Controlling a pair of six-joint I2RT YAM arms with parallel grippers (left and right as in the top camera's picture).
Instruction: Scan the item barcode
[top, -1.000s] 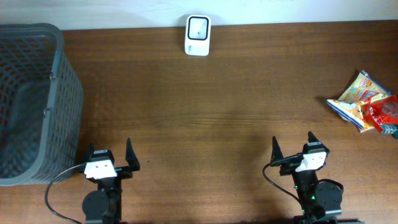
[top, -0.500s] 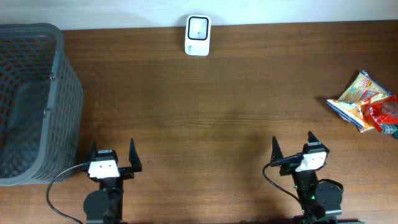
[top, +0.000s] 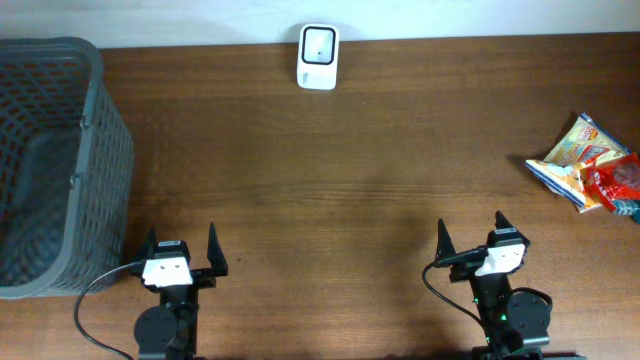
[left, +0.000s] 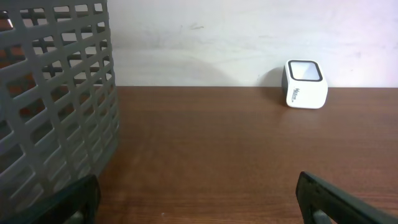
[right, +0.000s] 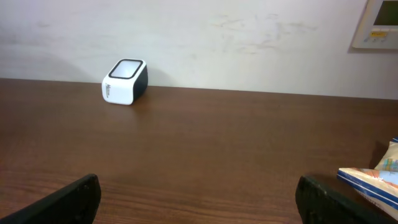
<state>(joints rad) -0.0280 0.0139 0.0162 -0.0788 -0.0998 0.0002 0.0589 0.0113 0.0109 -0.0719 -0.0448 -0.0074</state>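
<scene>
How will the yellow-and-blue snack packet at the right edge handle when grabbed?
The yellow-and-blue snack packet looks like crinkled printed film, so it is probably floppy and light. The smooth wrapper may slip in a pinch. It lies against a red packet, so pulling it could drag that one along.

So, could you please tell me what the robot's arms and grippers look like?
Both arms are black. The left gripper and right gripper each have two tapering, pointed black fingers on a white block, with a round black joint behind. A thin dark cable loops beside each arm, and small green lights glow on the right one.
</scene>
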